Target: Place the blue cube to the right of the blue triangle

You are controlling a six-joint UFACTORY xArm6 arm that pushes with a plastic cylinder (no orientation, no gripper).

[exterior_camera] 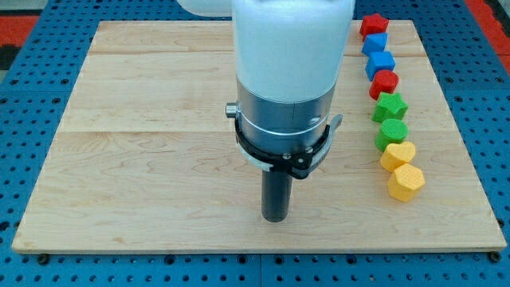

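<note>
Resting on the board: my tip (276,217), the end of the dark rod, near the view's bottom middle; no claw on it, so nothing to open or close
Blocks: one column at the view's right of the light wooden board (143,143); well apart from my tip
From the top: red star block (373,25); blue block (375,43), maybe the triangle, I cannot tell; blue cube (381,63); red block (384,83); green star block (390,106); green block (393,132); yellow block (398,155); yellow six-sided block (406,182)
</note>
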